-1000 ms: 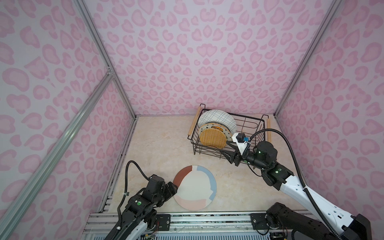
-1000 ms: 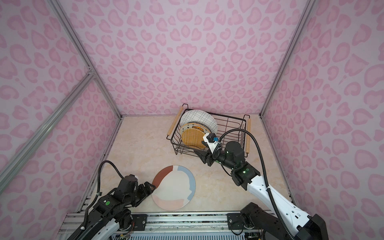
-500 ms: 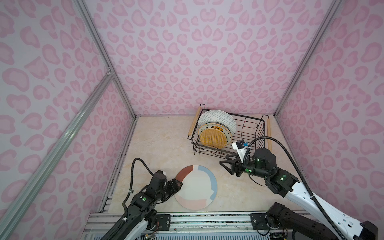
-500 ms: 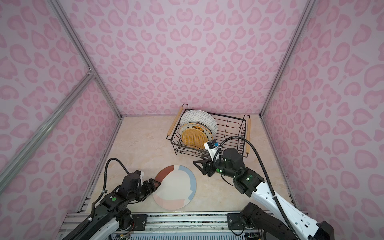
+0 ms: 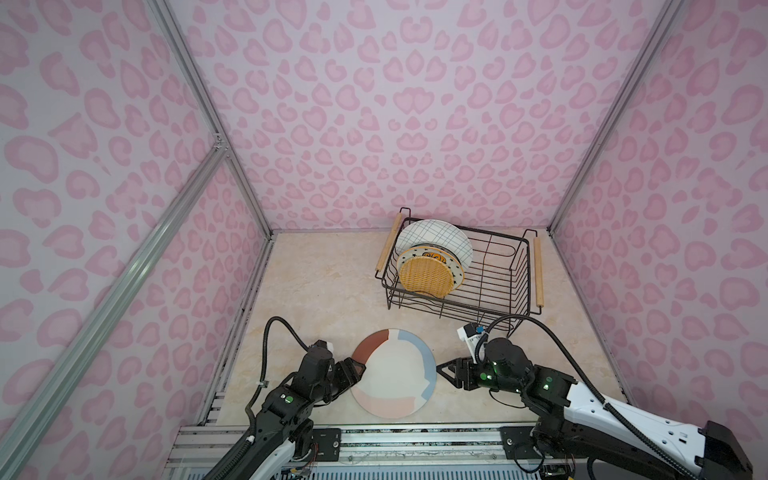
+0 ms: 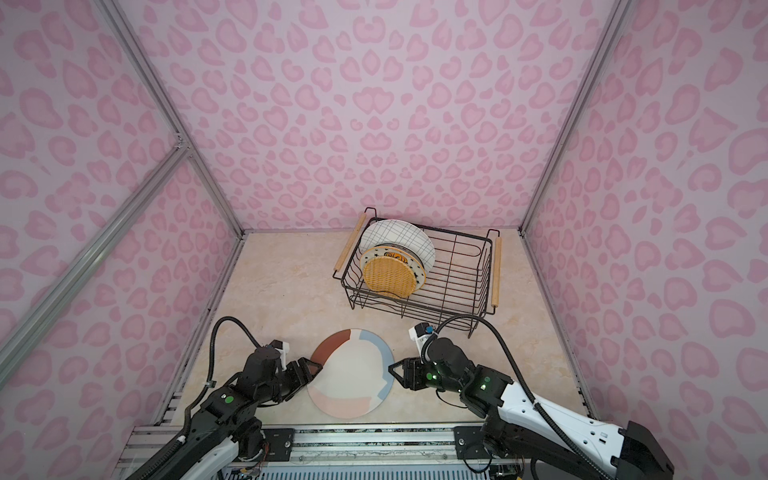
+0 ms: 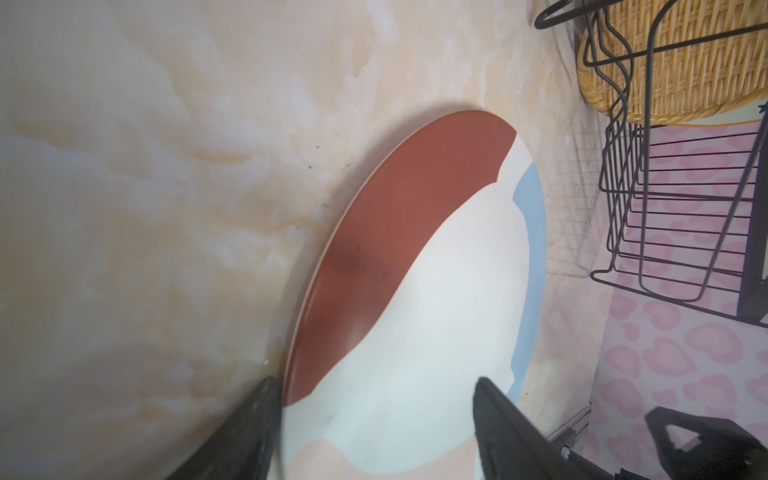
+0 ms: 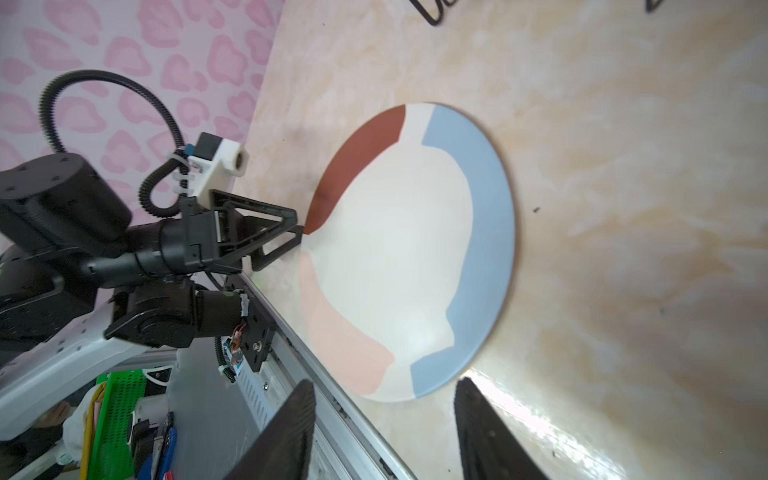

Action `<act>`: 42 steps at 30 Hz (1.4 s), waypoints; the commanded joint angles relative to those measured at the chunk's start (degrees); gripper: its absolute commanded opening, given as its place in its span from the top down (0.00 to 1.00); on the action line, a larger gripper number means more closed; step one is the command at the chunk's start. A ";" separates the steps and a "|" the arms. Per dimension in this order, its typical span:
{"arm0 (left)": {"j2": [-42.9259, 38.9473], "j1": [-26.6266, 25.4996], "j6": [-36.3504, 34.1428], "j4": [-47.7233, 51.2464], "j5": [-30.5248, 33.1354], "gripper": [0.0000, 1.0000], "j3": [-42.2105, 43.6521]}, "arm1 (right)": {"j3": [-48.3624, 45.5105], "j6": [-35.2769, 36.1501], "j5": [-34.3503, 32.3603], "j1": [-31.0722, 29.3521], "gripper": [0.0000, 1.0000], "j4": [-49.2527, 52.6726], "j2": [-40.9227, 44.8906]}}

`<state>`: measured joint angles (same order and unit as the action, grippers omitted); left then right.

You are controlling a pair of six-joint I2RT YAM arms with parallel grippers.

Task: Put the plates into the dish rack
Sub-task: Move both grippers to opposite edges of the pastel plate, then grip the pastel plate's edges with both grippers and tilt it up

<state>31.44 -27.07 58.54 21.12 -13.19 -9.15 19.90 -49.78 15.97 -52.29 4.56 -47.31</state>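
Lying flat and face up on the table (image 5: 324, 282), near its front edge, the pastel plate (image 5: 392, 376) is noted well apart from the rack (image 5: 494, 266) and not yet lifted. It is flanked by both arms.

The left gripper (image 5: 356, 371) is set at the brown-patched rim. In the left wrist view its jaws are seen wide open, one finger (image 7: 249, 432) low beside the rim at table level and the other over the plate's face. Nothing is clamped. Whether the low finger touches the rim cannot be told.

The right gripper (image 5: 444, 370) is held just beside the blue rim opposite, jaws parted and empty. In the right wrist view the rim is seen just ahead of the fingers (image 8: 291, 432), apart from them.

In the rack, three plates are stood on edge at the end toward the left arm's side. The grid plate (image 5: 432, 235) is rearmost, then the star plate (image 5: 411, 254), with the woven plate (image 5: 424, 276) foremost. The remaining slots are bare.

Progress is judged part-way: three plates racked, one on the table under approach. No further plates are shown. For this one, the rim is to be gripped, then the plate tipped upright and carried to a free slot beside the woven plate.
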 commanded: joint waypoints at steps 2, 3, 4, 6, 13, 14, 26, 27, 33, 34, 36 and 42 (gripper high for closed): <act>0.77 0.00 -0.80 5.62 1.27 0.25 0.80 | -2.41 -5.21 -2.64 0.38 0.45 -10.44 -5.99; 0.73 0.00 -0.76 5.36 1.33 0.25 0.95 | -3.08 -5.60 -2.35 0.93 0.45 -12.59 -8.25; 0.79 0.00 -0.80 5.12 1.41 0.25 1.06 | -3.78 -6.12 -1.78 1.79 0.45 -14.94 -10.34; 1.05 0.00 -0.80 4.73 1.59 0.25 1.06 | -5.09 -6.97 0.61 3.55 0.46 -21.28 -15.68; 1.64 0.00 -0.33 1.98 0.59 0.25 2.57 | -1.84 -5.70 7.14 5.51 0.50 -28.95 -30.22; 1.98 0.00 0.15 1.57 0.41 0.25 2.87 | -1.96 -6.02 7.23 5.62 0.52 -30.54 -31.56; 5.43 0.00 3.22 -6.72 -1.48 0.52 3.92 | -1.06 -6.10 8.40 5.82 0.70 -33.91 -37.96; 4.65 0.00 4.38 -7.32 -1.57 0.54 4.11 | -1.17 -6.10 8.66 5.84 0.70 -34.12 -38.05; 0.24 0.00 11.21 -13.04 -3.28 0.50 5.66 | -1.66 -7.98 10.92 5.80 0.76 -38.78 -40.16; -0.01 0.00 11.78 -14.11 -3.42 0.49 6.00 | -1.56 -8.26 11.16 5.80 0.77 -39.40 -40.58; -0.23 0.00 12.52 -16.14 -3.60 0.47 6.68 | -1.72 -9.27 11.89 5.80 0.77 -41.61 -41.71; -3.34 0.00 14.11 -21.74 -3.83 0.54 8.47 | -2.70 -11.95 13.95 5.81 0.80 -48.18 -44.14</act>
<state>29.78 -26.85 69.38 3.22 -8.78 -1.96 17.74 -61.82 24.40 -46.00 -40.69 -90.32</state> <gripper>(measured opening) 0.470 0.209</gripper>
